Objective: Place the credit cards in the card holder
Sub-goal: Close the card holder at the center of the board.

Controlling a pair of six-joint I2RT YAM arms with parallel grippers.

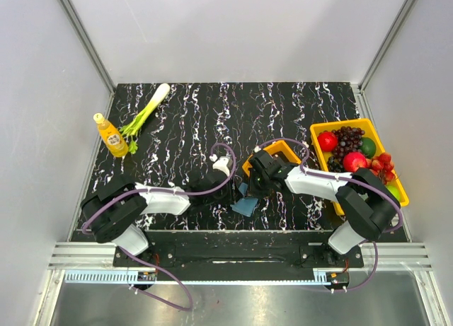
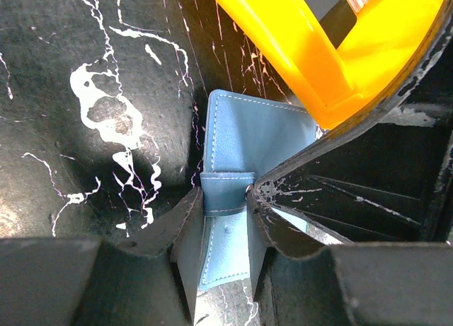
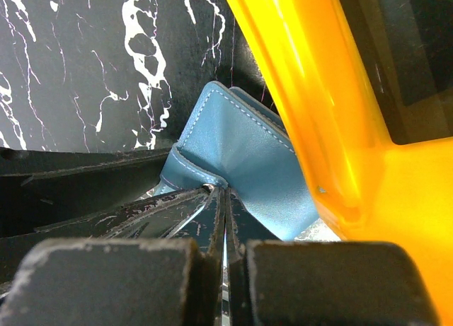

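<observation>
- The left pincer (image 2: 225, 196) stands narrow. Its two fingers are closed in on the near flap of the card holder (image 2: 244, 128), both inner faces touch the blue material, and the flap fills the gap between them.
- A small blue strap (image 2: 226, 183) across the holder sits right at those fingertips. The rest of the holder spreads out just beyond them, lying on the black marbled table (image 2: 85, 92).
- The right pincer (image 3: 221, 191) has its fingers pressed together on a thin pale credit card (image 2: 306, 227), which shows from its own wrist only as a light sliver between the pads.
- Its tips meet the card holder at the fold by the strap, just beside the left pincer's fingers.
- The fingers hide the card's front edge, so I cannot tell whether it has entered a pocket.
- Just beyond both pincers is the small orange tray (image 2: 297, 50). Its wall crosses the holder's far corner in both wrist views, but I cannot tell if they touch.
- Out to the right pincer's right, alongside its arm, is the yellow fruit bin (image 1: 340, 122), well apart from the holder.
- Far off to the left pincer's left and ahead lie an orange bottle (image 1: 111, 136) and a leek (image 1: 145, 114).
</observation>
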